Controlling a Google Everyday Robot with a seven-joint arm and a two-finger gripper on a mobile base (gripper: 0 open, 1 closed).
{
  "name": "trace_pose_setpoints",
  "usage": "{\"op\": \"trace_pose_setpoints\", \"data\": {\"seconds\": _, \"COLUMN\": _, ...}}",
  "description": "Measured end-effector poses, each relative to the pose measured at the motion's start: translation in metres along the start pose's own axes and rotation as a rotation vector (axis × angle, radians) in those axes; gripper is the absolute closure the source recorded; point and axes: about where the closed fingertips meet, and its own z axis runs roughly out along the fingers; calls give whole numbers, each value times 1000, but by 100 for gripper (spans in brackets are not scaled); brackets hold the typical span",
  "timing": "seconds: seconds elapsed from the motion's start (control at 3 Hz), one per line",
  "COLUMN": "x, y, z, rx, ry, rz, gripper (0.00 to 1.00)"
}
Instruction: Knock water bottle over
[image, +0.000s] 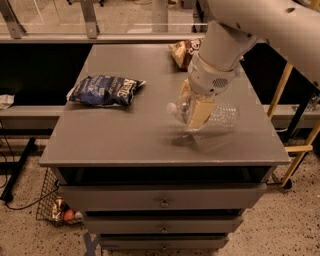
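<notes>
The water bottle (224, 114) is clear ribbed plastic and lies nearly on its side on the grey table top (125, 140), right of centre. Its white cap (172, 107) points left and its base points right. My gripper (194, 109), cream-coloured on a white wrist, hangs down from the upper right. It grips the bottle around its upper middle. The gripper hides the bottle's label band.
A blue snack bag (105, 90) lies on the table's left side. A brown snack bag (183, 53) lies at the back, partly behind my arm. Drawers (164, 202) are below the front edge. A yellow frame (295, 145) stands to the right and a wire basket (52, 202) at the lower left.
</notes>
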Motion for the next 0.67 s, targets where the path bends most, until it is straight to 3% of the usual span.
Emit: {"op": "trace_pose_setpoints", "data": {"seconds": 0.67, "x": -3, "y": 3, "z": 26, "rx": -36, "ry": 33, "rz": 19, "gripper": 100}}
